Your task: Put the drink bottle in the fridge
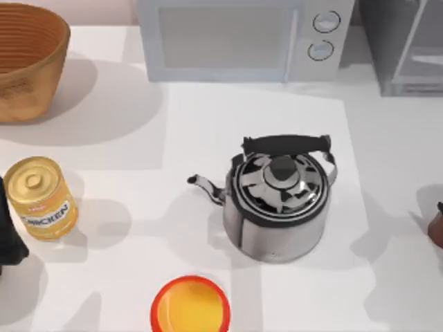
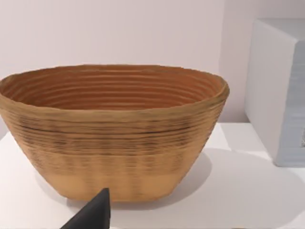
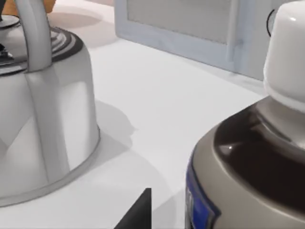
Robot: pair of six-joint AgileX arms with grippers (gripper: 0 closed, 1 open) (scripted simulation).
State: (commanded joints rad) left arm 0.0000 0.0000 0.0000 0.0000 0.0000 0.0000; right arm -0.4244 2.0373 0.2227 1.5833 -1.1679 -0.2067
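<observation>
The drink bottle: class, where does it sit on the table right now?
The drink bottle sits at the top view's right edge, right of the kettle and in front of the fridge.

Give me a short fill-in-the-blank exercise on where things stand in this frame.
1. The kettle stands near the table's middle, its spout pointing toward the top view's ____ side.
2. The yellow can carries the word ____.
3. The microwave has ____ round dials.
4. The drink bottle sits at the table's ____ edge.

Missing words: left; CHICKEN; two; right
</observation>
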